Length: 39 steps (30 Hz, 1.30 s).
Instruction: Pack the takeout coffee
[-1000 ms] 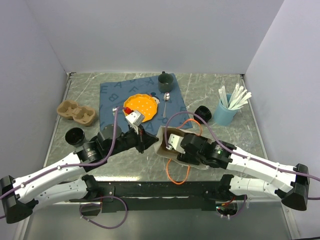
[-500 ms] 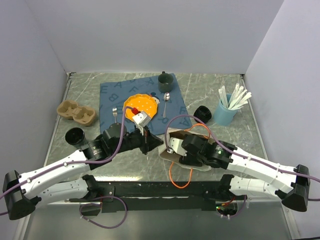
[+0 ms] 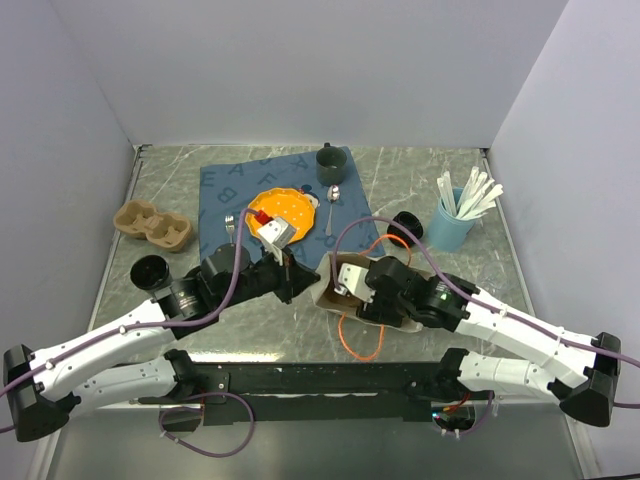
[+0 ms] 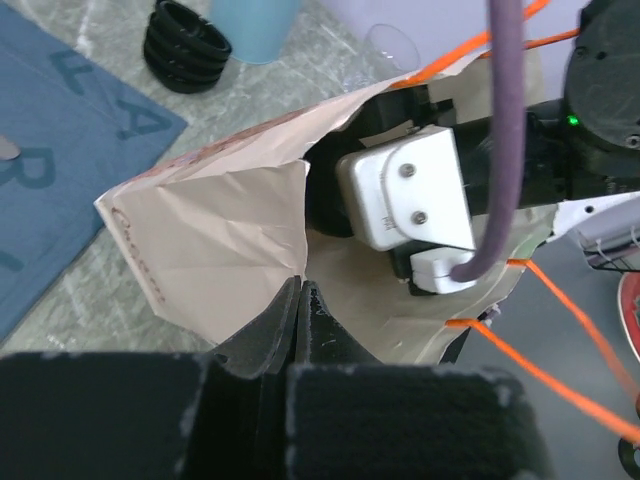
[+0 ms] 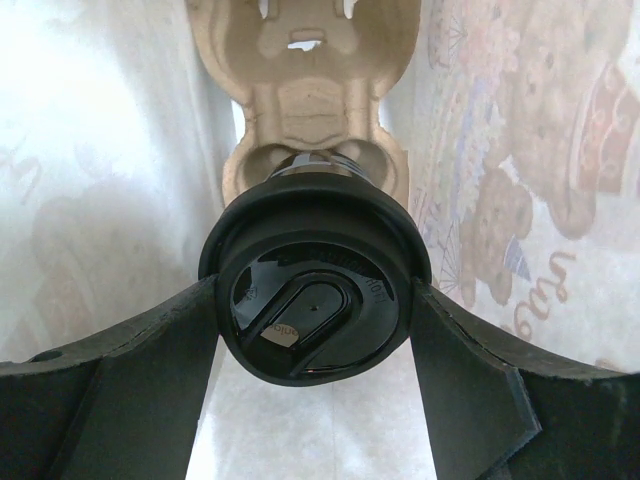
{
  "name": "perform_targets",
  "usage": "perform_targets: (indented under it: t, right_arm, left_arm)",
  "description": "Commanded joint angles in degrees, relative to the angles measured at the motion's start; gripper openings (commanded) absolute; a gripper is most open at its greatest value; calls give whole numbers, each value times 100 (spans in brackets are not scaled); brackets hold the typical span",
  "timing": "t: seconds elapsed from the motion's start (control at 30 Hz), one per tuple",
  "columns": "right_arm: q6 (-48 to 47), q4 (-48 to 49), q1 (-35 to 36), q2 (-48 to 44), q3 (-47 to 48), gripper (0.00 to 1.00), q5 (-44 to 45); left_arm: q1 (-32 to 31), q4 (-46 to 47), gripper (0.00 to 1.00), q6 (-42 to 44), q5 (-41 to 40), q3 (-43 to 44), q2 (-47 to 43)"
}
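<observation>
A brown paper bag [image 3: 331, 297] with orange handles [image 3: 360, 347] stands at the table's near middle, mouth up. My left gripper [image 3: 297, 281] is shut on the bag's rim [image 4: 220, 230] and holds it open; its jaws are pressed together in the left wrist view [image 4: 300, 287]. My right gripper [image 3: 347, 285] is inside the bag, shut on a coffee cup with a black lid [image 5: 315, 300]. The cup hangs just above a cardboard cup carrier [image 5: 305, 90] lying in the bag. The right gripper's white wrist block [image 4: 405, 195] shows in the bag mouth.
A second cardboard carrier [image 3: 152, 226] and a black-lidded cup [image 3: 149, 271] stand at the left. A blue placemat [image 3: 225, 190] holds an orange plate [image 3: 280, 212], a spoon [image 3: 334, 198] and a dark mug [image 3: 329, 158]. Stacked black lids [image 3: 405, 228] and a blue stirrer cup [image 3: 452, 222] stand at the right.
My right gripper has barely moved in the bag with the cup. The bag mouth and my left gripper shifted a little right, then back, the grip kept.
</observation>
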Motion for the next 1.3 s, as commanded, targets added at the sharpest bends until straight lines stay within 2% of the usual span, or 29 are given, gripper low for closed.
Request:
perform_targets:
  t: [0.0,0.2,0.3,0.33,0.43,0.57,0.63,0.83,1.07,1.23,1.27]
  right_arm:
    - [93,130,-76,20,372,38,-51]
    - [-197,561,-778,90,390,37,388]
    - [-338,947,-867,151,434,37,661]
    - [-390,1070,-919,230,408,37,1062]
    - [-391,1325,-1034,301,408,36,1512]
    - [-365,1440,-1139,160,311,36,1698]
    - [-251,1204,-1140,29,337,36,1542]
    - [-223,273,-1148,-577,513,37,-190]
    - [-505,-511,-1061,-657,390,36,-683]
    - [-496,-573,-561,-684,258,35,-253]
    - [-488,-538,-473,-684,241,35,96]
  left_arm:
    - [-20,-202,1,-123,-438,17,-134]
    - [-11,227,1,149,-623,288,296]
    - [24,797,1,386,-597,386,603]
    - [24,939,1,456,-588,395,691]
    - [103,1440,1,729,-509,526,1043]
    - [287,1837,1,818,-245,719,1430]
    - [305,1855,1,791,-227,825,1553]
    - [305,1556,1,581,-60,519,1212]
    - [261,1599,1,326,291,-202,772]
    - [191,1661,1,194,362,-519,613]
    - [182,1679,1,193,379,-554,596]
